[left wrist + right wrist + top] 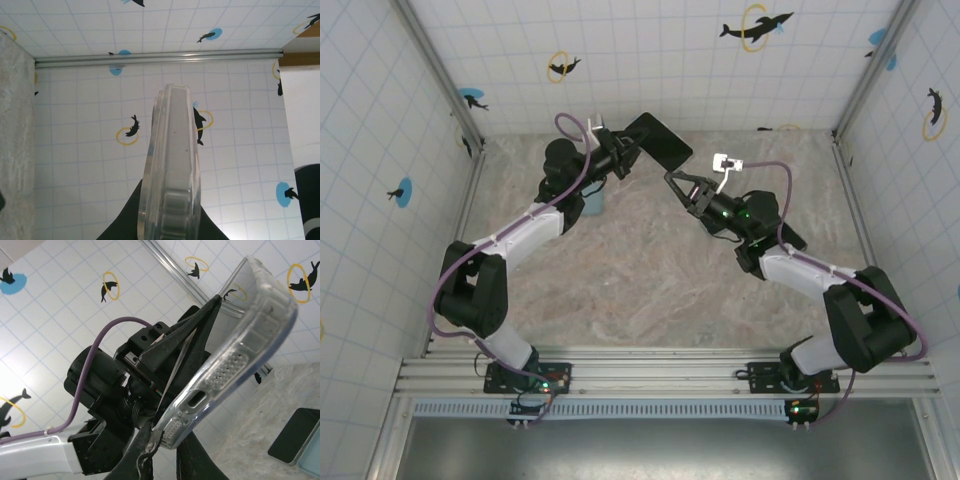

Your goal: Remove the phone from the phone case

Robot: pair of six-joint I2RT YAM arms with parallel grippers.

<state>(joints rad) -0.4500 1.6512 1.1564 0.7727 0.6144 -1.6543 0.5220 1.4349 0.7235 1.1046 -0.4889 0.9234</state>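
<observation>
Phone case (661,141) | left end effector (629,149) closed on one end | right end effector (673,180) closed on its corner

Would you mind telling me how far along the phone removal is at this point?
Done: the phone case is held up off the table. In hand: left gripper and right gripper both clamp it in mid-air. Left: the phone appears seated inside; it must be peeled out.

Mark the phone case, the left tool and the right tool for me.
phone case (235,365), right wrist view, clear end edge at the speaker holes.
left tool (638,140), top external view, between its fingertips at the case.
right tool (672,178), top external view, between its fingertips at the case's near corner.
</observation>
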